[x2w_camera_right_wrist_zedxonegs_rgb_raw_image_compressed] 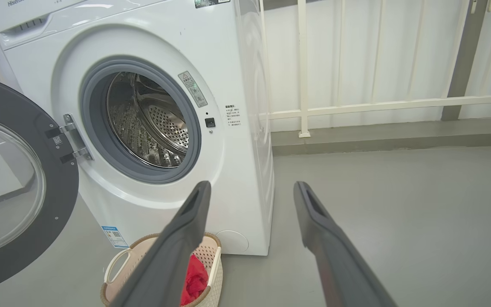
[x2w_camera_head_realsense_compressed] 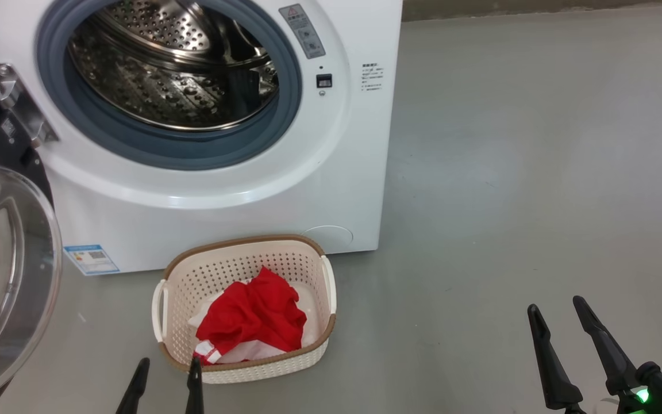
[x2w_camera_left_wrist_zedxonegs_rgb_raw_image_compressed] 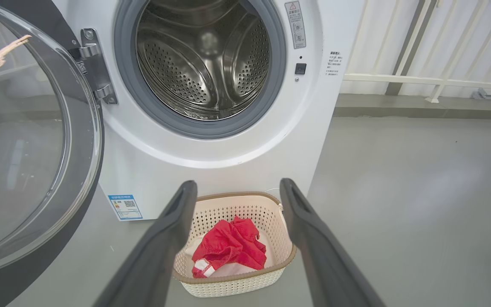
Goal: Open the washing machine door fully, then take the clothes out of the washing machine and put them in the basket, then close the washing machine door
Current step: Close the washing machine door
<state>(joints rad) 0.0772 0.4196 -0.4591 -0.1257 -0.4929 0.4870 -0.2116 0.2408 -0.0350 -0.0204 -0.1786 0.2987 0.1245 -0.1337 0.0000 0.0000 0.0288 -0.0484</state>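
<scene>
The white washing machine [x2w_camera_head_realsense_compressed: 239, 213] [x2w_camera_left_wrist_zedxonegs_rgb_raw_image_compressed: 211, 170] [x2w_camera_right_wrist_zedxonegs_rgb_raw_image_compressed: 245, 170] stands with its steel drum bare. Its door [x2w_camera_head_realsense_compressed: 3, 276] [x2w_camera_left_wrist_zedxonegs_rgb_raw_image_compressed: 28, 140] [x2w_camera_right_wrist_zedxonegs_rgb_raw_image_compressed: 11, 187] hangs swung wide open on the left hinge. On the floor before the machine sits the cream basket [x2w_camera_head_realsense_compressed: 302, 356] [x2w_camera_left_wrist_zedxonegs_rgb_raw_image_compressed: 237, 288] [x2w_camera_right_wrist_zedxonegs_rgb_raw_image_compressed: 213, 264], holding the red and white clothes [x2w_camera_head_realsense_compressed: 250, 316] [x2w_camera_left_wrist_zedxonegs_rgb_raw_image_compressed: 230, 247] [x2w_camera_right_wrist_zedxonegs_rgb_raw_image_compressed: 195, 279]. My left gripper [x2w_camera_head_realsense_compressed: 169, 365] [x2w_camera_left_wrist_zedxonegs_rgb_raw_image_compressed: 238, 187] is open, just in front of the basket's near left rim, with nothing between its fingers. Over the floor to the right, my right gripper [x2w_camera_head_realsense_compressed: 555, 303] [x2w_camera_right_wrist_zedxonegs_rgb_raw_image_compressed: 252, 185] is open too.
Grey floor [x2w_camera_head_realsense_compressed: 538, 172] spreads to the right of the machine. A white railing [x2w_camera_right_wrist_zedxonegs_rgb_raw_image_compressed: 356, 104] and a low kerb [x2w_camera_right_wrist_zedxonegs_rgb_raw_image_compressed: 399, 136] run along the back wall. The open door stands out into the space at the left.
</scene>
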